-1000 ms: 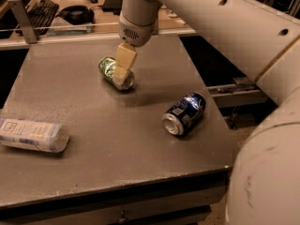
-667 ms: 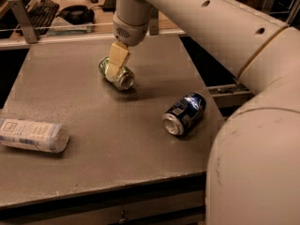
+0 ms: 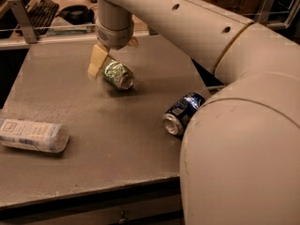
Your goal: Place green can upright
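Note:
The green can (image 3: 118,74) lies on its side on the grey table (image 3: 93,121), towards the back middle, its silver end facing front right. My gripper (image 3: 112,57) hangs from the arm just above and behind the can. One pale finger (image 3: 96,62) reaches down at the can's left rear end, close against it. The other finger (image 3: 133,42) barely shows behind the wrist. The jaws stand apart, open, with the can's far end under them. The can rests on the table.
A blue can (image 3: 180,114) lies on its side at the right, near the table's right edge. A longer white labelled cylinder (image 3: 33,136) lies at the front left. A keyboard (image 3: 40,11) and a dark object sit on a desk beyond the table. My arm's large shell fills the right foreground.
The gripper has shifted left, so its visible finger now stands left of the green can instead of over it. The cans and the cylinder have not moved.

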Controlling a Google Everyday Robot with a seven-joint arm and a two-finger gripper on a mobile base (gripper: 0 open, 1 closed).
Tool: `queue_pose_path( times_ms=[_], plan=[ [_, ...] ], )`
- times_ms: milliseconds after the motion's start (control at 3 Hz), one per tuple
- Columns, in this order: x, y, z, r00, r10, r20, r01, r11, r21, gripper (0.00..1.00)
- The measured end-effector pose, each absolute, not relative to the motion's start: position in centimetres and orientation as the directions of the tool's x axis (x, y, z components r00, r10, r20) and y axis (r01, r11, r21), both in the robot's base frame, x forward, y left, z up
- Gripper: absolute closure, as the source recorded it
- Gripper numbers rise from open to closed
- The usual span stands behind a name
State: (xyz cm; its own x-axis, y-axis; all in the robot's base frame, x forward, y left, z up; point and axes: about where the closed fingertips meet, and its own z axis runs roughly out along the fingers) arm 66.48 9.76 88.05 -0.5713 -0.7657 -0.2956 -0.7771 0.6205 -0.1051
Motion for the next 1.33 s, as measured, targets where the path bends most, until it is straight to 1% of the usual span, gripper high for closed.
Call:
queue_pose_path(
  times_ms=[667, 1000, 1333],
  plan=[
    [66.9, 10.4, 86.9, -0.682, -0.654, -0.326, -0.658, 0.744, -0.115, 0.00],
    [66.9, 11.0, 86.3, -0.698, -0.634, -0.332, -0.643, 0.759, -0.098, 0.00],
    [66.9, 11.4, 85.6, -0.700, -0.634, -0.328, -0.646, 0.759, -0.088, 0.16]
  ],
)
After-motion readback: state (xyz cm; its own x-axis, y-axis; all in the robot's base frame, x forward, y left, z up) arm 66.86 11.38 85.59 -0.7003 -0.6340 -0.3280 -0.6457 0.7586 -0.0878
